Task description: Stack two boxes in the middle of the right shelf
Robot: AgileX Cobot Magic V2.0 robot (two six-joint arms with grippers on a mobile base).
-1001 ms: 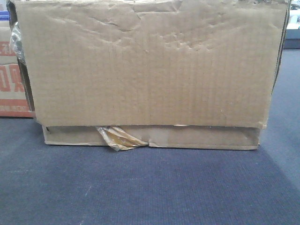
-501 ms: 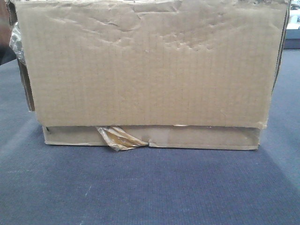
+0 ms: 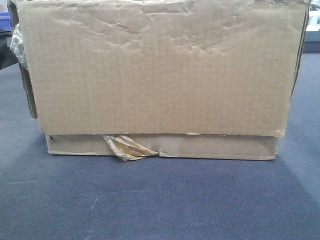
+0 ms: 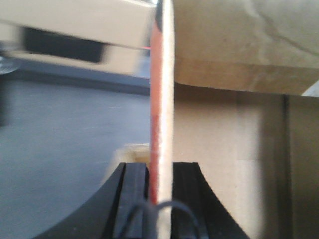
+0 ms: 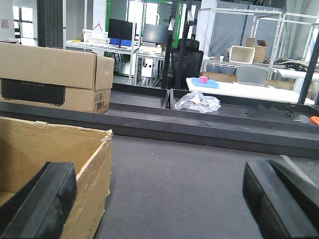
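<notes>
A large plain brown corrugated box (image 3: 160, 75) fills nearly the whole front view, sitting flat on dark blue-grey carpet (image 3: 160, 200). Its broad face is wrinkled and dented along the upper part, with fine vertical ribbing below. Near the bottom the face overlaps a narrower strip of cardboard. A torn curl of amber tape (image 3: 127, 148) hangs out of that seam, left of the box's middle.

In the left wrist view the left gripper (image 4: 160, 174) is clamped on 1 thin upright wall of the box. Its 2 black pads (image 4: 134, 199) press against either side of the panel, whose edge shows reddish.

The right gripper (image 5: 159, 199) hangs just beside the box's torn corner with its 2 black fingers (image 5: 37, 201) spread wide, holding nothing. Behind the box, well apart, sits a printed carton (image 5: 55, 74). A crumpled clear plastic bag (image 5: 199, 101) lies further to the right.
</notes>
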